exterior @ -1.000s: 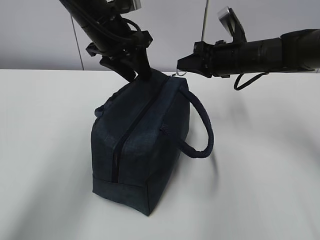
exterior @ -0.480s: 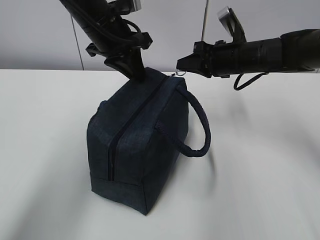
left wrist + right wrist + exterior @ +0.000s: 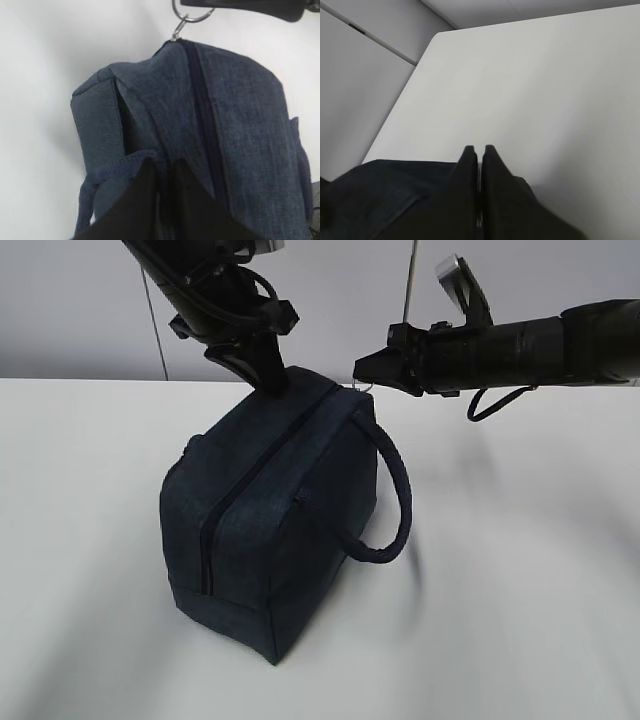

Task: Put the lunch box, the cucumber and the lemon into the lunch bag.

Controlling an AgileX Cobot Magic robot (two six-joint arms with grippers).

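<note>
Navy lunch bag (image 3: 270, 510) on counter (image 3: 520, 570): left pincer (image 3: 162, 172) pinches its fabric, right pincer (image 3: 362, 371) pinches its ring pull (image 3: 192, 15).

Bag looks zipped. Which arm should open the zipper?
Right, probably. Its pincer is shut on the zipper ring at the lunch bag end, while the left pincer pinches fabric, bracing it.

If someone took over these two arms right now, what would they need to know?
Left claw: shut on the lunch bag, pinching fabric at its far top edge.
Right claw: shut on the zipper ring at the bag's far end.
The bag stands on the table with its zipper closed.
The lunch box, cucumber and lemon are not in view, so whether they are inside cannot be told.
Left: just closed.
</note>
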